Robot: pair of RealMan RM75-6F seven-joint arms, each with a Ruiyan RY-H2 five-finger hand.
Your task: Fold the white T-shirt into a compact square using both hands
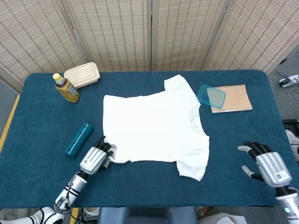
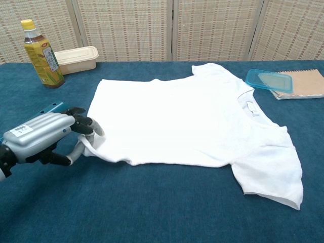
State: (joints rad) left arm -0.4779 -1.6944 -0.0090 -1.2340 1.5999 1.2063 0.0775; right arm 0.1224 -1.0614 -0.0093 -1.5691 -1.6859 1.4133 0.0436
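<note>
Bright, even overhead light; soft faint shadows; both views sharp, no glare, no visible edge distortion.

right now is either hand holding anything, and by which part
The left hand pinches the white T-shirt by its near hem corner, lifted slightly off the table. The right hand holds nothing, fingers apart, off to the shirt's side.
</note>
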